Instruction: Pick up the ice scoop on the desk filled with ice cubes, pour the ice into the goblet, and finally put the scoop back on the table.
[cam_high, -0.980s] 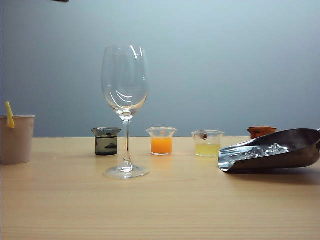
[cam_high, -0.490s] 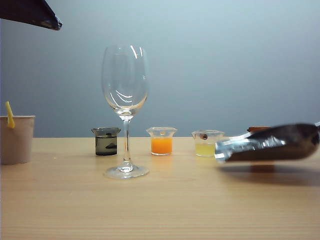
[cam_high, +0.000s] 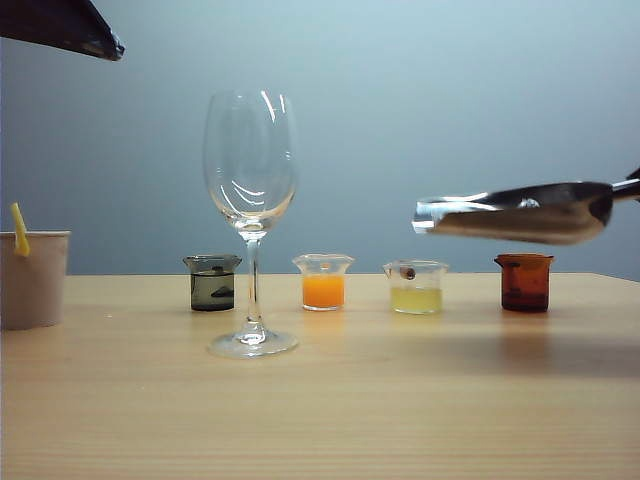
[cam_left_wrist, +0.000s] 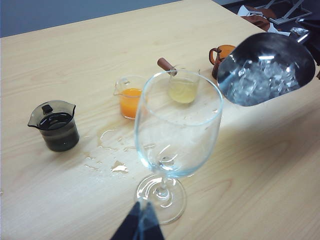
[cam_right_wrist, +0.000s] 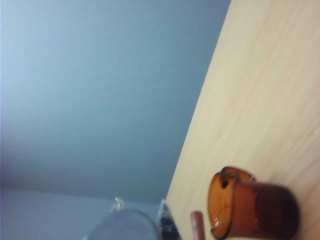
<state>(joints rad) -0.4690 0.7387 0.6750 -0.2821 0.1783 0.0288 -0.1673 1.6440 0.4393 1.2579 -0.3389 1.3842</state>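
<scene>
Ice scoop (cam_high: 515, 212) is clear of the tabletop (cam_high: 400, 420), hanging roughly level over the right part. It is above the yellow beaker (cam_high: 416, 288) and the brown beaker (cam_high: 524, 282). Its open mouth faces the goblet (cam_high: 250, 180) and is well apart from it. Ice cubes (cam_left_wrist: 260, 80) lie in the trough.

The right gripper is not plainly seen. The scoop's handle runs off the right edge of the exterior view, and blurred metal sits close under the right wrist camera. The gripper is therefore taken as clamped on the scoop.

The goblet stands upright and empty, left of the tabletop's middle. Behind it, toward the far edge, stand a dark beaker (cam_high: 212, 283) and an orange beaker (cam_high: 323, 282). A paper cup (cam_high: 32, 278) with a yellow straw (cam_high: 19, 230) stands at the left edge. A wet patch (cam_left_wrist: 107, 155) lies between the dark beaker and the goblet's foot.

The left gripper (cam_left_wrist: 141, 225) hovers high up, left of the goblet. Only dark tips show, so I cannot tell whether they are apart or together.
</scene>
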